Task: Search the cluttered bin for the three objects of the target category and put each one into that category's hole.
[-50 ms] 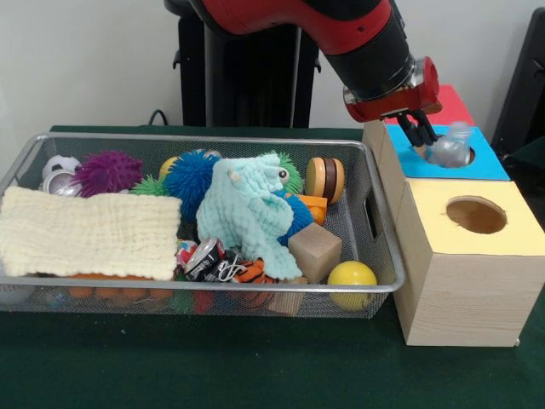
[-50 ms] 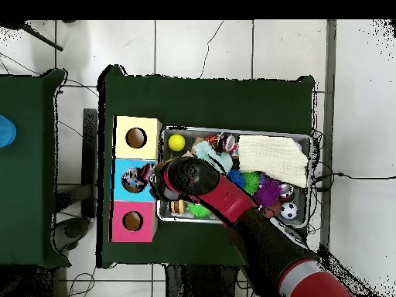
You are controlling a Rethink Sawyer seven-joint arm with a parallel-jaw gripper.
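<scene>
A lab: green-clothed table, tiled floor, trailing cables.

Arm reaches down at a slant, red-and-black forearm above, wrist bent over. Hand points downward, dark fingers closed, nothing clamped between them.

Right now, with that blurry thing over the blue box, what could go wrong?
1. The gripper sits just above the blue box's hole, and the blurred silvery object is at the hole's edge; it might catch the rim and bounce off.
2. The basket stands tight against the boxes, so a bounce could land it back in the clutter.
</scene>
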